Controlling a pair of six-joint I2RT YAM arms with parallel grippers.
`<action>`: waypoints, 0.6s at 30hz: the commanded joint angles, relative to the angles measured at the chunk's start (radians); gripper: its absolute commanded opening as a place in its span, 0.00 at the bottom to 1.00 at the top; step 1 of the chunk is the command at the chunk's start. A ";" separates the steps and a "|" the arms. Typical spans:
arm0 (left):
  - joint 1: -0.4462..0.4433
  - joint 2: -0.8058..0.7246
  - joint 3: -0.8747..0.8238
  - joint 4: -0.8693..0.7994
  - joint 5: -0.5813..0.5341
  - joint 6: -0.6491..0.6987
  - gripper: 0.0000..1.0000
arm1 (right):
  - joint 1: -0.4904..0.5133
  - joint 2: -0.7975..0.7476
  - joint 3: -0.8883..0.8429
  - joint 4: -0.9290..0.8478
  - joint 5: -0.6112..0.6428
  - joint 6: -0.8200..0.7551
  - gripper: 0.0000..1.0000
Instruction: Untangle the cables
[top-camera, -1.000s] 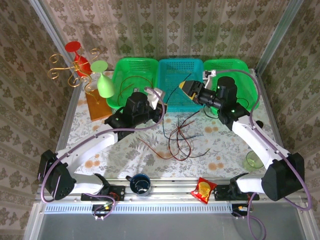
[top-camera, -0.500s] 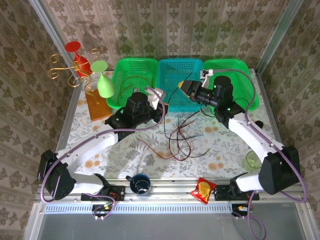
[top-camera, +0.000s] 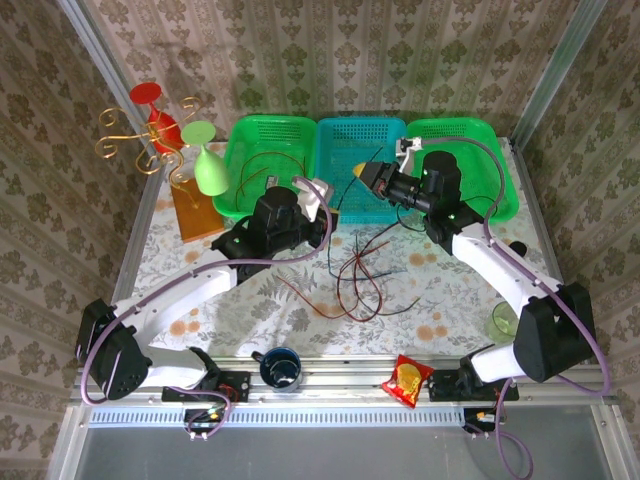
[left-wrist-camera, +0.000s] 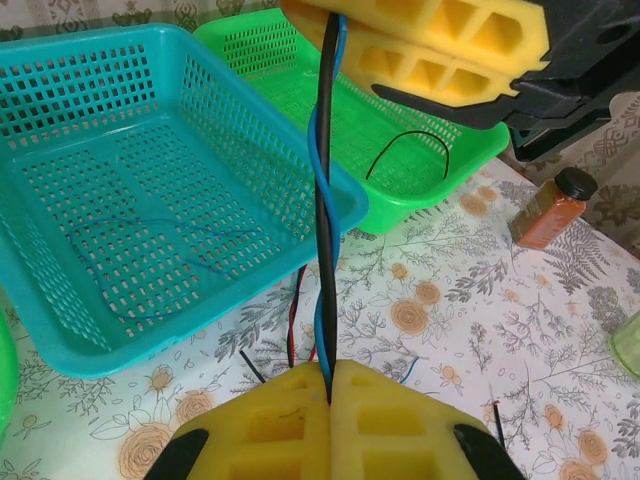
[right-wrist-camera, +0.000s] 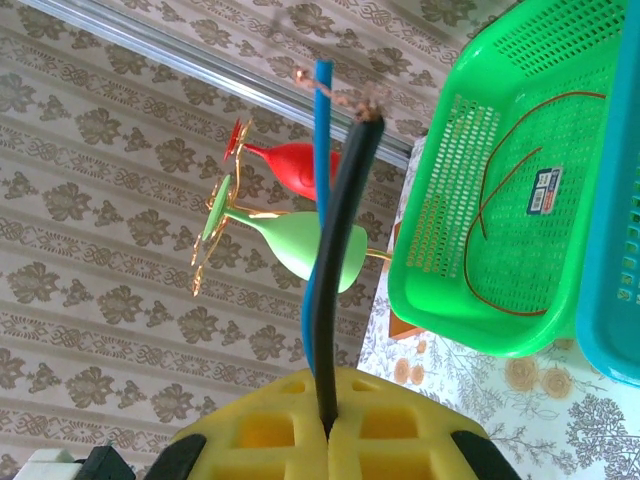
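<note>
A black cable (left-wrist-camera: 328, 200) and a blue cable (left-wrist-camera: 319, 150), twisted round each other, run taut between my two grippers. My left gripper (left-wrist-camera: 330, 385) is shut on their lower part, and above it my right gripper (left-wrist-camera: 420, 40) pinches the same pair. In the right wrist view my right gripper (right-wrist-camera: 328, 415) is shut on the black cable (right-wrist-camera: 340, 230) and blue cable (right-wrist-camera: 321, 130), whose bare ends stick out. From above, the left gripper (top-camera: 322, 205) and right gripper (top-camera: 363, 173) sit close together at the teal basket's front edge. Loose red and black cables (top-camera: 355, 275) lie tangled on the table below.
Three baskets stand at the back: a green basket (top-camera: 240, 140) with a red wire, a teal basket (top-camera: 330, 135) with a blue wire (left-wrist-camera: 150, 235), a green basket (top-camera: 505, 190) with a black wire (left-wrist-camera: 405, 150). Glass rack (top-camera: 150, 130), mug (top-camera: 280, 368), snack packet (top-camera: 408, 380), green cup (top-camera: 507, 321), spice bottle (left-wrist-camera: 550, 208).
My right gripper has closed on the black and blue cables and shifted slightly back and left over the teal basket. The left arm has stayed put, still shut.
</note>
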 joint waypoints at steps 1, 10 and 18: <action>-0.008 -0.023 -0.015 0.038 0.009 -0.020 0.11 | 0.009 -0.006 -0.005 0.044 -0.030 -0.021 0.00; 0.079 -0.086 -0.031 0.117 0.138 -0.167 0.41 | 0.008 -0.112 -0.109 -0.008 -0.078 -0.237 0.00; 0.102 -0.086 0.045 0.104 0.214 -0.214 0.41 | 0.026 -0.176 -0.153 -0.107 -0.084 -0.379 0.00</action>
